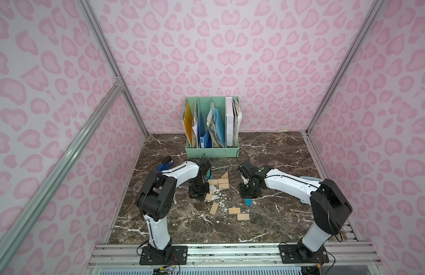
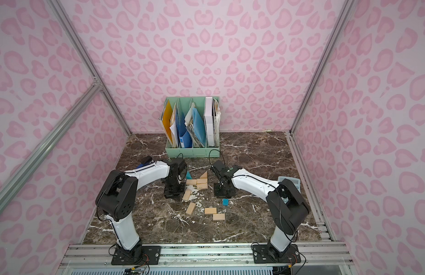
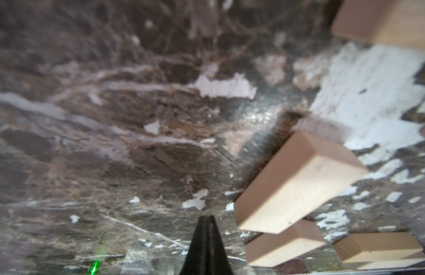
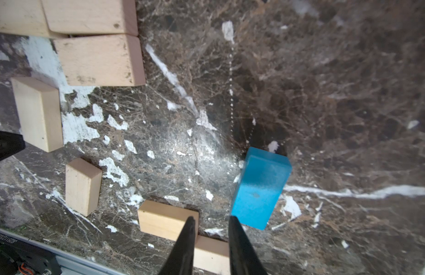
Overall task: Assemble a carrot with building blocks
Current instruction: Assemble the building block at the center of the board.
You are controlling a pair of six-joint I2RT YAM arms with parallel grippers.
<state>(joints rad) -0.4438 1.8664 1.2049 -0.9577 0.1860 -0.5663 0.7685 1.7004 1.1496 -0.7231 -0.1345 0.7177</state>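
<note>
The carrot (image 1: pixel 220 183) stands as three tan rectangles side by side on the marble. A tan triangle (image 1: pixel 225 175) and a teal triangle (image 1: pixel 209 176) touch its far edge. Loose building blocks lie nearer: tan ones (image 1: pixel 209 196), (image 1: pixel 214 208), (image 1: pixel 234 211), (image 1: pixel 243 216) and a teal rectangle (image 1: pixel 248 202) (image 4: pixel 260 188). My left gripper (image 1: pixel 196 193) (image 3: pixel 207 217) points down just left of the figure, shut and empty. My right gripper (image 1: pixel 250 192) (image 4: pixel 212 217) hangs right of the figure, slightly open with nothing between its fingers. It is over two tan blocks (image 4: pixel 166 220), beside the teal rectangle.
A green file rack (image 1: pixel 212 152) full of folders stands at the back centre. A blue and black stapler (image 1: pixel 166 162) lies behind the left arm, and a calculator (image 2: pixel 290 182) sits behind the right arm. White scrape marks (image 4: pixel 75 126) speckle the marble. Pink walls close in three sides.
</note>
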